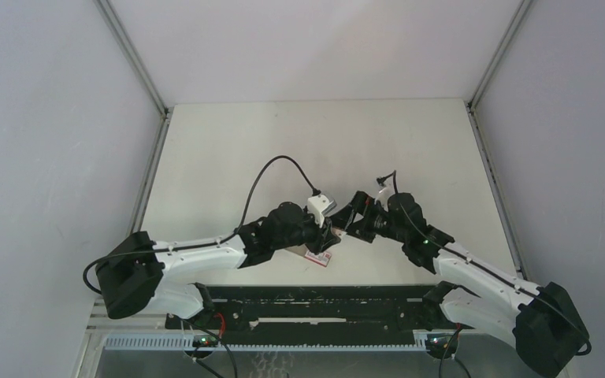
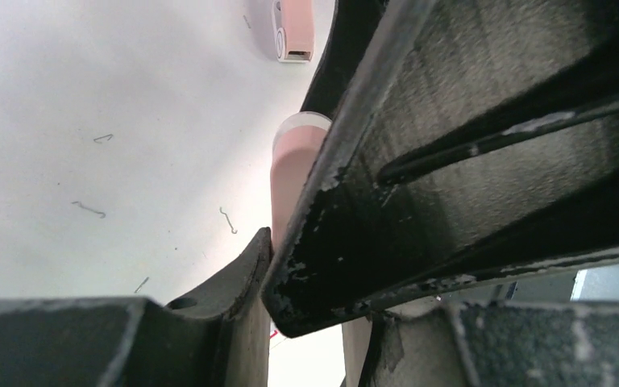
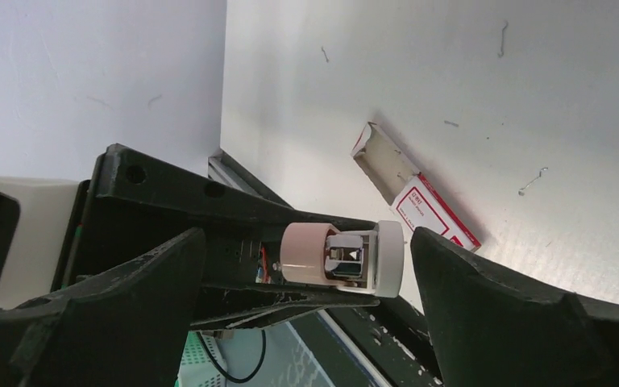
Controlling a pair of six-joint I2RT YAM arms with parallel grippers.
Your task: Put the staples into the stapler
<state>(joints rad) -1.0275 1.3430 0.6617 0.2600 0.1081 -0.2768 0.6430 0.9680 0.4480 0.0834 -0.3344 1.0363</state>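
Pink stapler 1, clamped in left gripper | right gripper agape around it | staples pack 1

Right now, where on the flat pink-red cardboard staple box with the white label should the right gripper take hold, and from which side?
Across the long edges of the flat pink-red cardboard staple box, at its labelled half, coming from above. It lies flat on the white table, and its other end is open and likely flimsy.

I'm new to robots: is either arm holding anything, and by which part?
The left end effector grips the stapler by its pink body, white end sticking out. The right end effector is open, holding nothing.
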